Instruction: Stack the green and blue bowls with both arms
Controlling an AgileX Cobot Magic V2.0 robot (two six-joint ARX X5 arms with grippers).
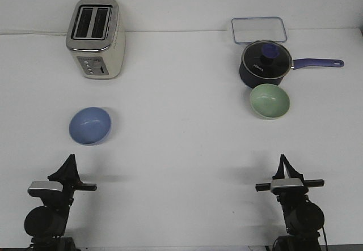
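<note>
The periwinkle blue bowl (90,125) sits upright on the white table at the left. The pale green bowl (270,101) sits upright at the right, right in front of the navy saucepan. My left gripper (70,159) is near the front edge, below the blue bowl and apart from it. My right gripper (282,159) is near the front edge, below the green bowl and apart from it. Both grippers point forward with their fingers together in a narrow tip, and both hold nothing.
A cream and silver toaster (96,38) stands at the back left. A dark navy saucepan (265,64) with a glass lid and a blue handle pointing right stands at the back right. A clear rectangular lid (258,29) lies behind it.
</note>
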